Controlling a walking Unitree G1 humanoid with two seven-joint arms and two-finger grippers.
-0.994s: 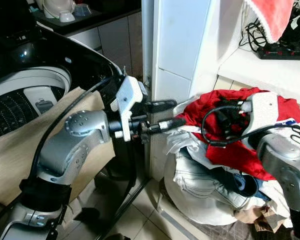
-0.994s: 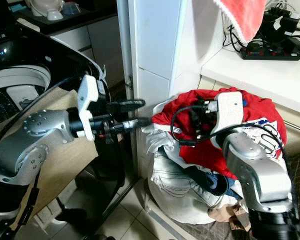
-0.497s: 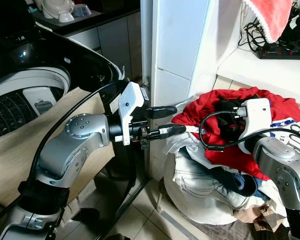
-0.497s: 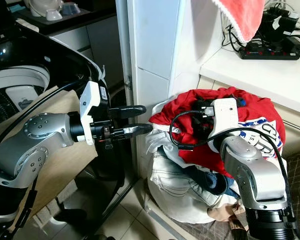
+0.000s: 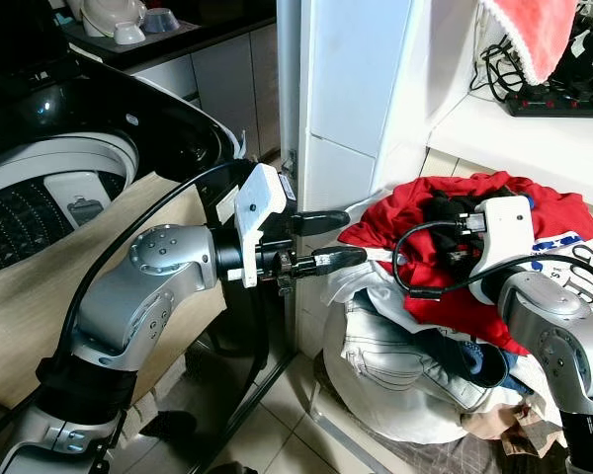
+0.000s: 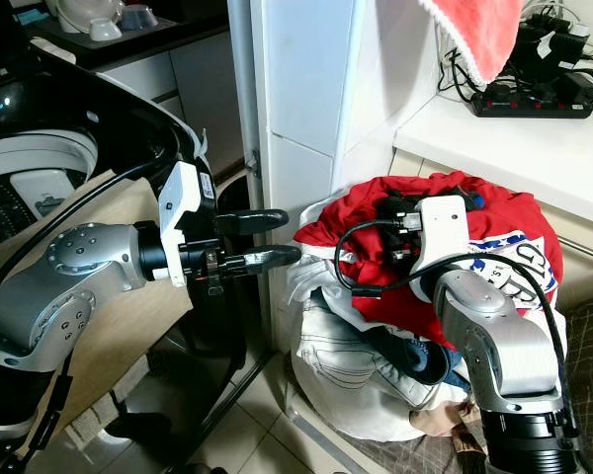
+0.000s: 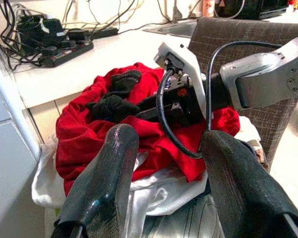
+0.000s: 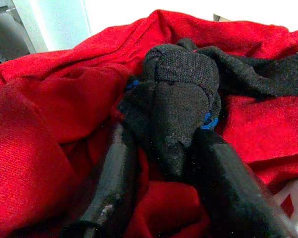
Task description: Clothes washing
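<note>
Left eye view: the left claw point(image 5: 328, 240) hangs open in the narrow gap between the washer point(image 5: 69, 188) and the white pillar point(image 5: 351, 99), its 2 fingers pointing at the laundry pile point(image 5: 425, 346). The right claw sits on top of the pile, buried in the red shirt point(image 5: 445, 296). A beige board leans at the washer's front edge. White jeans point(image 5: 385, 346) bulge below the red shirt, with tiled floor point(image 5: 267, 434) open beneath.

Right eye view: a power strip point(image 6: 529, 99) lies on the worktop point(image 6: 494, 138), and a pink towel point(image 6: 474, 35) hangs above it. Print on a white garment is partly covered.

Left wrist view: the parted fingers point(image 7: 102, 188) frame the right arm resting on the red shirt.

Right wrist view: the right claw point(image 8: 161, 148) is open around a black sock point(image 8: 181, 94) lying on the red shirt.
</note>
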